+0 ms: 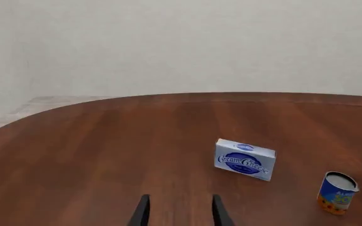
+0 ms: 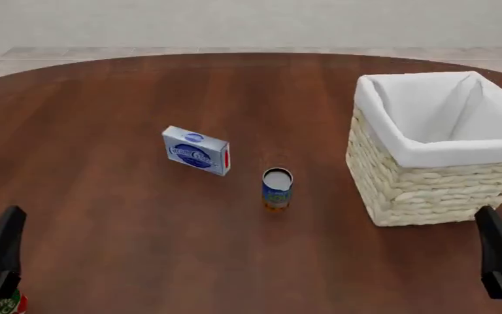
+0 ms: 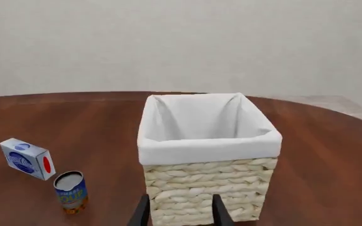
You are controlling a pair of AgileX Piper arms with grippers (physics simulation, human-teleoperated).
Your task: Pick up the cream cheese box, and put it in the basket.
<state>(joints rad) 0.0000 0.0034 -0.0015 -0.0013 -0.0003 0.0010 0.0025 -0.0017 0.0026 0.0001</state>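
Cream cheese box stands on edge on the brown table, left of centre, with a small blue-and-orange can near it toward the basket at the right. Both grippers hang low at the near edge, left gripper and right gripper each with 2 fingers spread, holding nothing.

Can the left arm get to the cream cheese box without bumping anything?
Probably yes. The box stands alone on bare table, ahead of the left tool. The can sits off to the side.
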